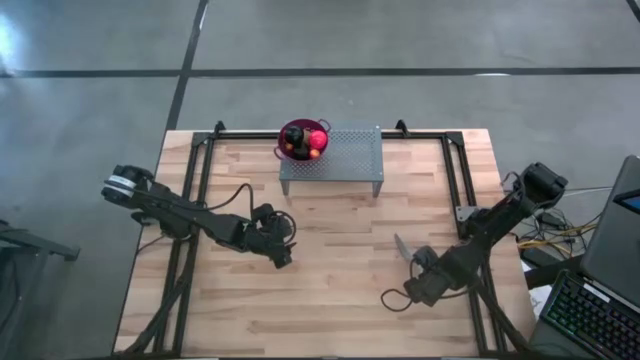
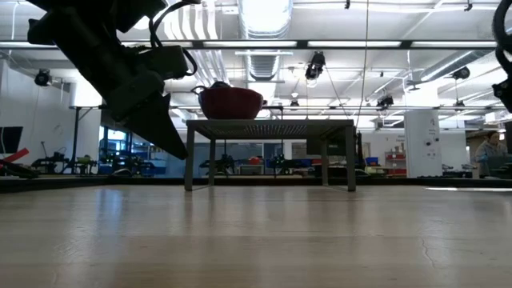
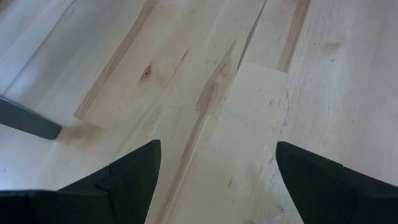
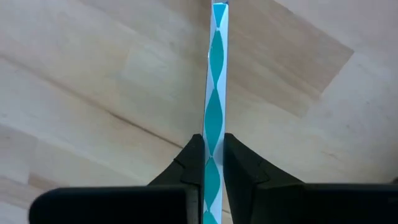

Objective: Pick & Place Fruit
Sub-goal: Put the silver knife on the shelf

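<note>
The fruit lies in the dark red colander bowl (image 1: 302,138) on a grey perforated rack (image 1: 345,155) at the table's far middle. I see a red ball (image 1: 318,139), a dark ball (image 1: 293,135) and small orange pieces (image 1: 313,153). The low view shows the bowl (image 2: 230,101) on the rack top (image 2: 272,123). My left gripper (image 1: 284,256) (image 3: 217,152) is open over bare wood, left of centre and nearer than the rack. My right gripper (image 1: 418,260) (image 4: 212,143) is at right of centre, shut on a slim teal-and-white stick (image 4: 216,74). My right gripper pinches the teal-and-white stick (image 4: 214,127) between its two fingers (image 4: 193,155). The fingers lie along the stick. Its free end (image 1: 399,242) sticks out past the fingertips toward the table's far left. Whether it touches the wood I cannot tell.
The rack stands on thin legs (image 2: 189,156) near the far edge, with wooden table (image 1: 330,300) in front of it. A dark bar (image 3: 28,118) shows beside my left gripper. A laptop and keyboard (image 1: 600,310) sit off the table's right side.
</note>
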